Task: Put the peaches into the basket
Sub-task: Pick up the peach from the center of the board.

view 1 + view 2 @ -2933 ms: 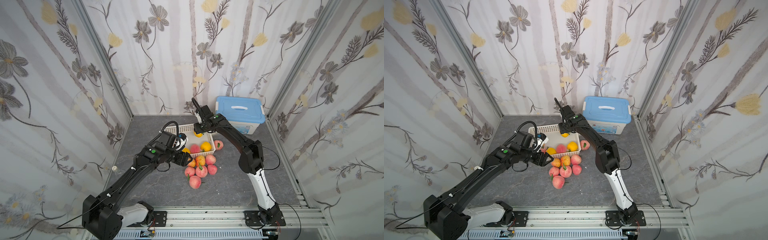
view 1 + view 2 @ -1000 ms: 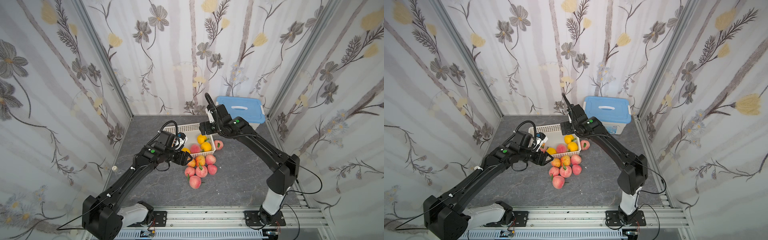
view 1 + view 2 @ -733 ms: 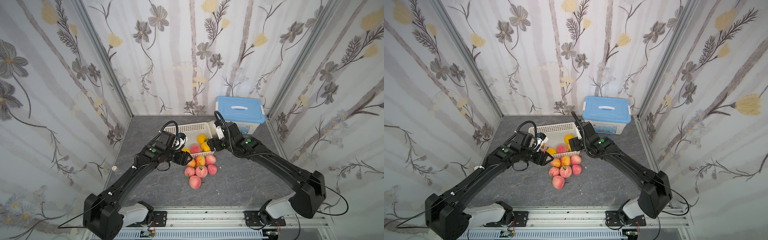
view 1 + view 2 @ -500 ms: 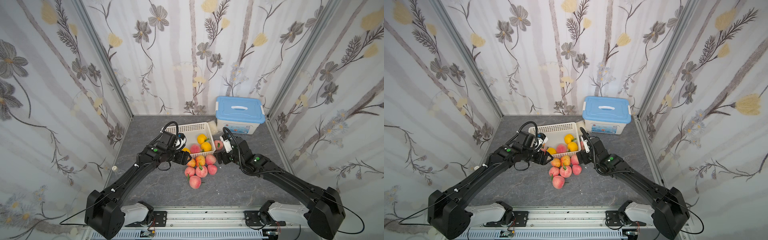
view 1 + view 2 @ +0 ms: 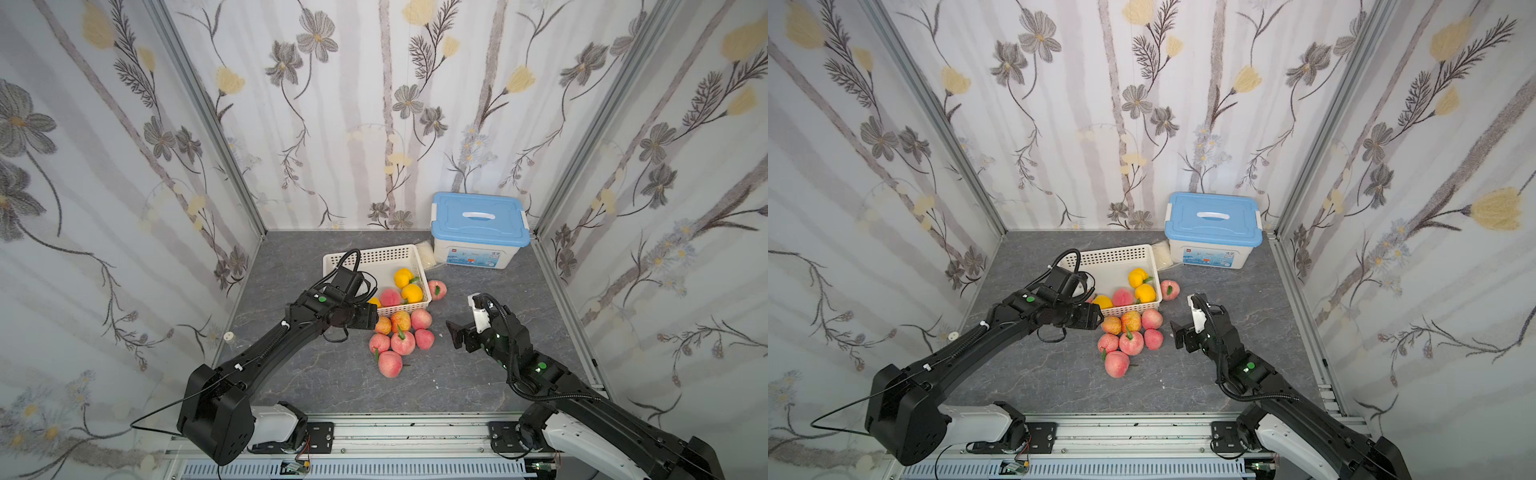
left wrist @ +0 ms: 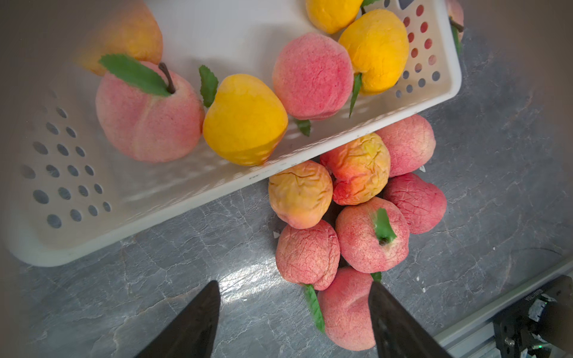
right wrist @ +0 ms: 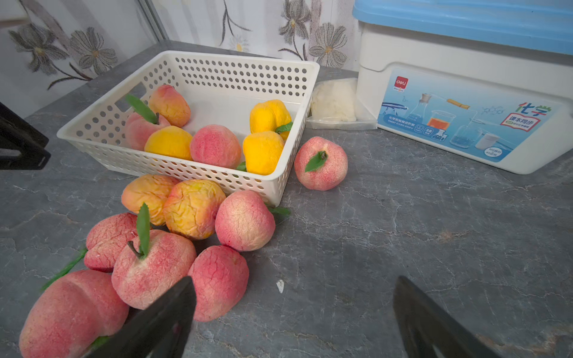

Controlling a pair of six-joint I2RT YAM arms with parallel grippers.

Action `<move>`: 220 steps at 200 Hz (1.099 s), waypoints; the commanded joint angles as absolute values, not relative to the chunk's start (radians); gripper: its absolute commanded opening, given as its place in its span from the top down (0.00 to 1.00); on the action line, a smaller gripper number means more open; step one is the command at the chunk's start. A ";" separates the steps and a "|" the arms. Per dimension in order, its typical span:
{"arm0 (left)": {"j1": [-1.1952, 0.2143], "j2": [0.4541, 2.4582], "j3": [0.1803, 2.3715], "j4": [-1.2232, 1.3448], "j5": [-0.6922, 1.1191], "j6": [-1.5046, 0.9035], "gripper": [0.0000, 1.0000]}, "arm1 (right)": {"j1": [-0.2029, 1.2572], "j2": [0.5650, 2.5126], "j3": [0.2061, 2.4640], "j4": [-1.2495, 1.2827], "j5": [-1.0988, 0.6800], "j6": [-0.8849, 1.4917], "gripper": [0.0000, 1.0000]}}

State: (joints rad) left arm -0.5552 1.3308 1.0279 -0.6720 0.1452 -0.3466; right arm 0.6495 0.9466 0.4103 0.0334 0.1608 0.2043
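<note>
Six small round toy peaches [image 7: 215, 145], pink-red or orange-yellow with green leaves, are in the shallow white perforated plastic basket [image 7: 242, 74]. They sit mostly toward its near wall, and the far part of the floor is bare. Eight are not yet in, all on the grey marbled tabletop [image 7: 403, 232]: a tight cluster of seven [image 5: 402, 342] right against the basket's near wall, plus a lone pink peach [image 5: 436, 289] just beside the side wall facing the white plastic box with blue lid [image 5: 480, 216].

Right black parallel gripper [image 7: 294, 322]: released, spread wide, nothing between the fingers, low and just beside the cluster's outer pink peach [image 7: 218, 282]. Left black parallel gripper [image 6: 293, 322]: also released and empty, at the cluster's other side, just in front of the basket's near wall.

My read: next pick comes from the cluster, task a bit under halfway. To do it well:
- take an outer peach, not a middle one. The seven touch each other, so a finger going down between them will shove neighbours and they'll roll
- straddle the widest part, fingers off the leaf
- skins look wrinkled and soft, so close just enough to hold
- lift clear of the rim and let go low over the bare far floor
- both arms flank the same pile, so only one goes in at a time
</note>
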 commanded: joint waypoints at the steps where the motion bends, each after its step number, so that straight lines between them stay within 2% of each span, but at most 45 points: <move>1: -0.579 1.345 1.036 -0.713 0.077 -0.436 0.23 | 0.649 0.921 0.368 0.061 0.148 0.264 0.02; 32: -0.620 1.384 1.039 -0.700 0.061 -0.488 0.23 | 0.649 0.885 0.351 0.080 0.156 0.273 0.02; 89: -0.695 1.537 1.067 -0.661 0.042 -0.530 0.23 | 0.652 0.951 0.383 0.067 0.137 0.285 0.02; 220: -0.696 1.769 1.157 -0.529 -0.079 -0.528 0.22 | 0.651 0.982 0.393 0.069 0.125 0.278 0.02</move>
State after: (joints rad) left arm -0.6949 1.7535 1.1511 -0.5663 -0.0223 -0.5056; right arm 0.6506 0.9737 0.3843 0.0406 0.1337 0.2722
